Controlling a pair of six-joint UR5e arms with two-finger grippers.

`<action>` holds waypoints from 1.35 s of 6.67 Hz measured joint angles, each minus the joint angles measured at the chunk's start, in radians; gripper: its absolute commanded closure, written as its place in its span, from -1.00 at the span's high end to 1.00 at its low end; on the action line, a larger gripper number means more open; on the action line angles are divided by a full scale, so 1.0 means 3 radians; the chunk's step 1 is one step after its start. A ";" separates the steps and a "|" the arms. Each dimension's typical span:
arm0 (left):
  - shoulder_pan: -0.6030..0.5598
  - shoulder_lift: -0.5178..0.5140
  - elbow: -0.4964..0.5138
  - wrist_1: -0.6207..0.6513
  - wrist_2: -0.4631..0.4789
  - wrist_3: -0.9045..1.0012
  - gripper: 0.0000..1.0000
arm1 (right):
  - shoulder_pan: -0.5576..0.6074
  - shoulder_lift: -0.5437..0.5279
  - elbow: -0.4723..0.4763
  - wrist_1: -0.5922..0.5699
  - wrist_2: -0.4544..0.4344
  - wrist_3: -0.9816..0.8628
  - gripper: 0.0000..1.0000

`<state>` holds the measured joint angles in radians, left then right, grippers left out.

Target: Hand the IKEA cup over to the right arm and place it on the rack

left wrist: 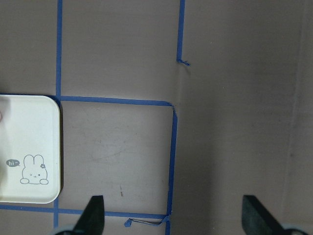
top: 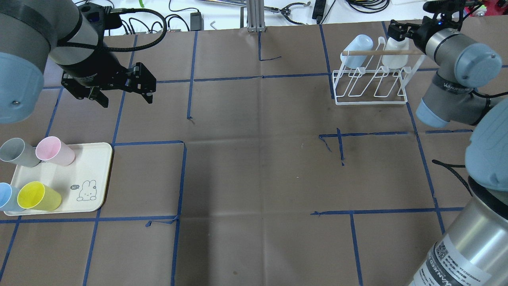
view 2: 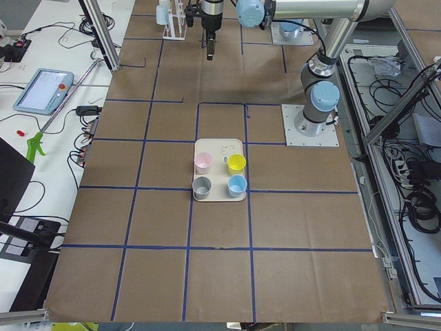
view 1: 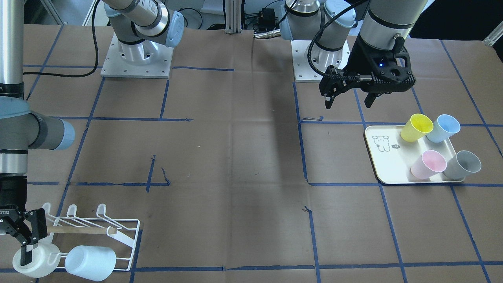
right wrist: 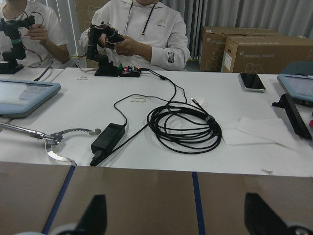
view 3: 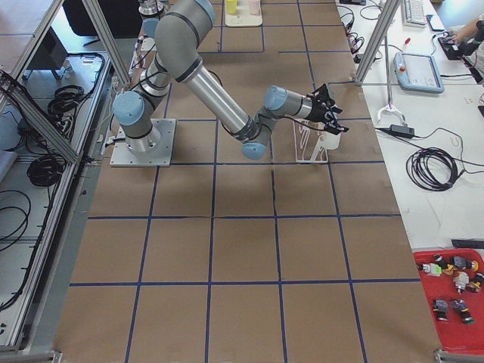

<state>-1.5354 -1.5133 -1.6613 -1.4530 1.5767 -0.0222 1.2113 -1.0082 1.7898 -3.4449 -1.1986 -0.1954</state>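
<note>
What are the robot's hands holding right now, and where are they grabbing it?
Nothing. The left gripper hangs open over the table. The right gripper is open too, its fingers spread beside the white cup on the rack.

Right gripper (view 1: 28,247) spread at the rack's (view 1: 131,243) end, white cup (view 1: 39,261) right under its fingertips, dowel (view 1: 78,230) and pale blue cup (view 1: 92,262) crowding beside it, left gripper (view 1: 349,105) splayed wide above brown paper, tray (view 1: 387,165) of cups (view 1: 428,164) just beside, broad table (view 1: 235,165) between the claws

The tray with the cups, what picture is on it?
A little outlined bunny saying "hi", on the cream tray. Clearest in the left wrist view.
</note>
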 measured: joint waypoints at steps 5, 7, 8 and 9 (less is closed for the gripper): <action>0.0000 -0.0002 0.0002 0.0032 0.0001 0.0027 0.99 | 0.0145 -0.0918 -0.0023 0.1989 -0.0042 -0.0007 1.00; 0.0000 -0.0010 0.0000 0.0061 0.0004 0.0028 0.99 | 0.0363 -0.1129 -0.0135 0.2964 -0.0296 0.0003 1.00; 0.0000 -0.0013 0.0000 0.0094 0.0004 0.0027 0.99 | 0.0499 -0.1209 -0.0281 0.3588 -0.0423 0.0015 1.00; 0.0000 -0.0013 -0.0006 0.0112 0.0002 0.0024 0.99 | 0.0642 -0.1312 -0.0480 0.4302 -0.0532 0.0046 1.00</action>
<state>-1.5355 -1.5173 -1.6630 -1.4193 1.5774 -0.0148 1.4038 -1.4018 1.6459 -2.1542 -1.3582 -0.1816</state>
